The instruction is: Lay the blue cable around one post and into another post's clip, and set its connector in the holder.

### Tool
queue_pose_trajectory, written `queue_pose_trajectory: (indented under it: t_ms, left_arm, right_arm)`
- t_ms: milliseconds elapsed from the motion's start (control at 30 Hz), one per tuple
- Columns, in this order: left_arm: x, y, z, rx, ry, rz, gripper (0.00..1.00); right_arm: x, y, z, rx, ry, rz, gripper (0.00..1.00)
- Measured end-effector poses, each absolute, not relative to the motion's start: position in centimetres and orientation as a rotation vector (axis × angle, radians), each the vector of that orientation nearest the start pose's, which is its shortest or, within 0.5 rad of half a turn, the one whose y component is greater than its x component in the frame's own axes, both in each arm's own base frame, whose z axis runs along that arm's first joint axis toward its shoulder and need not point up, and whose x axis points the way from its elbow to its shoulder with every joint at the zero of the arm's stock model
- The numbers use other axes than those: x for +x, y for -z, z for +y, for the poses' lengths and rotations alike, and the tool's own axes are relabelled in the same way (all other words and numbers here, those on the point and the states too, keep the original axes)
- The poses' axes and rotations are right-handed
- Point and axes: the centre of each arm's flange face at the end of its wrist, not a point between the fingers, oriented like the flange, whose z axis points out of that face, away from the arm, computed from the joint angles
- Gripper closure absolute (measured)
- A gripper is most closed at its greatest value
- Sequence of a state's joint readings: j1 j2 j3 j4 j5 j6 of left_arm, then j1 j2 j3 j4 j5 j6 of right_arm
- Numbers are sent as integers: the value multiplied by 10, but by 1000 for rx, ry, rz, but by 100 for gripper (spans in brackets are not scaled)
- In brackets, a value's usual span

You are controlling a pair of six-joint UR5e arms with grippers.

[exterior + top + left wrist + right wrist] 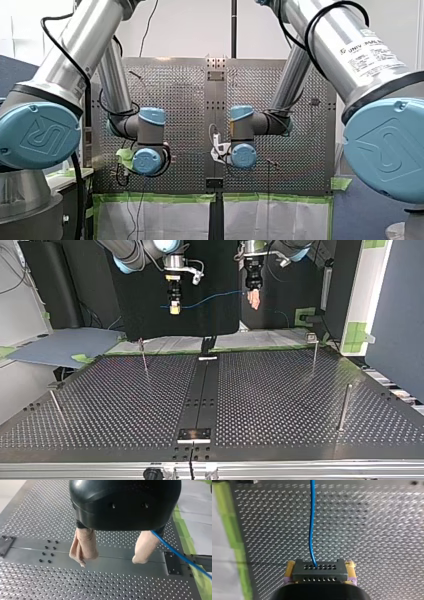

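right gripper (174,306) pinches the connector (319,572) up high, seemingly to lift the blue cable (312,517) off the table (280,405); left gripper (110,558) gapes wide.

Under the left pincer (110,561), perforated metal desk (37,580), matt grey with a dull sheen. Smooth, glossy black plastic housing (125,502) above; fingers (83,547) wrapped in beige, wrinkled, cloth-like padding. Beside one finger, smooth, shiny blue cable (180,556). Between the yellow, rubbery-looking pads (290,567) of the right pincer (320,567), matt dark plastic connector (319,573) with rows of holes.
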State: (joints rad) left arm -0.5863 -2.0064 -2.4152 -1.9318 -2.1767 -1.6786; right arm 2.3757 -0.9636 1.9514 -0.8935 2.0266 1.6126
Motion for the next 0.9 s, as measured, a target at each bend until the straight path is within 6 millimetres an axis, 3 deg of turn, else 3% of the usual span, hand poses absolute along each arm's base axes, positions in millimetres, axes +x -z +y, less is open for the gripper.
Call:
queue_pose_trajectory:
  t_ms: [233,567,900]
  left_arm:
    - [277,-90,-268,-147,75,1600,0]
    - [316,-142,-272,-318,125,1501,0]
    - [338,-189,-266,-432,173,1428,0]
  right_arm:
    - [469,-119,-321,1519,-1486,-1037,100]
    - [491,-191,-338,1491,-1592,-965,100]
    - [498,-261,-346,1443,-1653,-923,100]
